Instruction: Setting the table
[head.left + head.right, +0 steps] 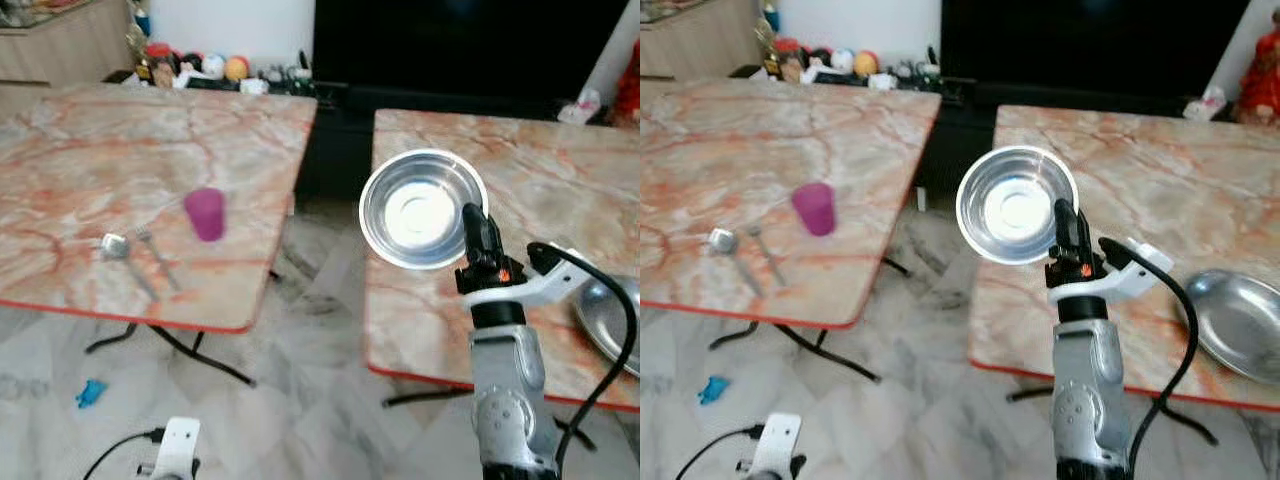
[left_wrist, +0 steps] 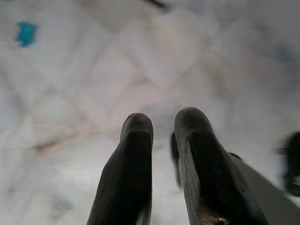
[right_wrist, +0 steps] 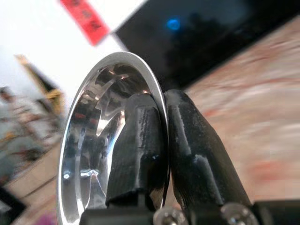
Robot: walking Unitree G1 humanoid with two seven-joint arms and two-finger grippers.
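Two marble-topped tables (image 1: 120, 150) stand apart over pale floor. Right gripper (image 1: 478, 225) pinches a steel bowl (image 1: 420, 208) by its rim above the right table's left edge. Left gripper (image 2: 161, 136) hangs low, fingers slightly apart. Pink cup (image 1: 206, 213), fork (image 1: 155, 255) and spoon (image 1: 120, 250) lie left; steel plate (image 1: 1238, 322) right.

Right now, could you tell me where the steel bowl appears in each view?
Left eye view: steel bowl, right of centre, over the right table's left edge, held by the right claw.
Right eye view: centre.
Right wrist view: rim pinched between fingers.
Shared landmark: purple cup on the left table.
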